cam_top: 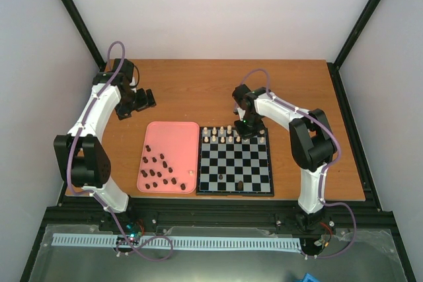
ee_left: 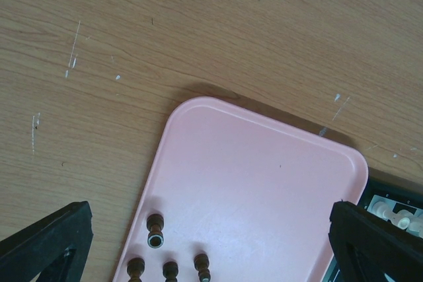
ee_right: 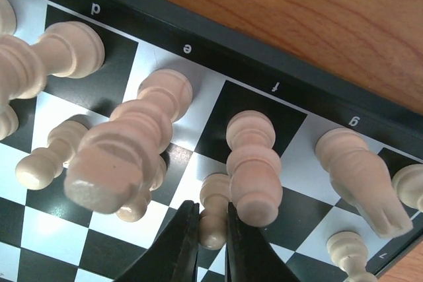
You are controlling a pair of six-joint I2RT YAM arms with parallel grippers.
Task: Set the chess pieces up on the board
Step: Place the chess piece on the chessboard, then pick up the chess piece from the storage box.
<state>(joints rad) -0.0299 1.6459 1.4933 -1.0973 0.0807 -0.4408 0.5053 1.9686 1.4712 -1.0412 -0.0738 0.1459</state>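
The chessboard [cam_top: 236, 175] lies at the table's front right. Cream pieces [cam_top: 225, 135] stand in two rows along its far edge, and two dark pieces stand near its front edge. Several dark pieces [cam_top: 158, 172] lie on the pink tray [cam_top: 173, 135]; some show in the left wrist view [ee_left: 154, 230]. My right gripper [cam_top: 248, 129] is low over the far rows, shut on a cream pawn [ee_right: 214, 211] on the f-file, beside a taller cream piece [ee_right: 253, 163]. My left gripper [cam_top: 139, 104] hovers open and empty beyond the tray's far left corner [ee_left: 198, 107].
The pink tray [ee_left: 264, 183] sits directly left of the board, whose corner shows in the left wrist view [ee_left: 396, 212]. Bare wooden table [cam_top: 198, 87] lies behind both. Black frame posts stand at the back corners.
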